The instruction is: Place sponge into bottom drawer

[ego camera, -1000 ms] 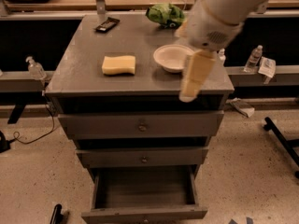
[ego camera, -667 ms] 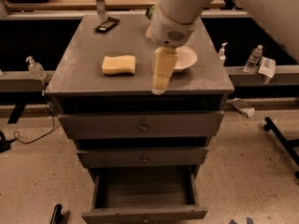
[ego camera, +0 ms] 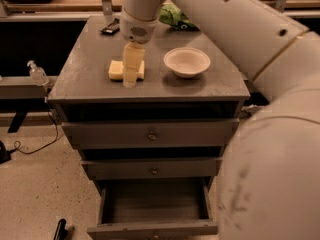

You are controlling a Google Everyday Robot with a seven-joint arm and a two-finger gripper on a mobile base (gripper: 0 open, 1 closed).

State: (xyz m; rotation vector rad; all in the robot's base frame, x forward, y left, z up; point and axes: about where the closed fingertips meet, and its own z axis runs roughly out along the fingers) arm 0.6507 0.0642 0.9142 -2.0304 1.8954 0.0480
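Right now, gripper hangs over middle of sponge, tips near its front edge; open or closed, cannot tell. Sponge lies flat on cabinet top, left of bowl, long axis running left-right. Only 1 arm. Bottom drawer stands open, well below sponge.
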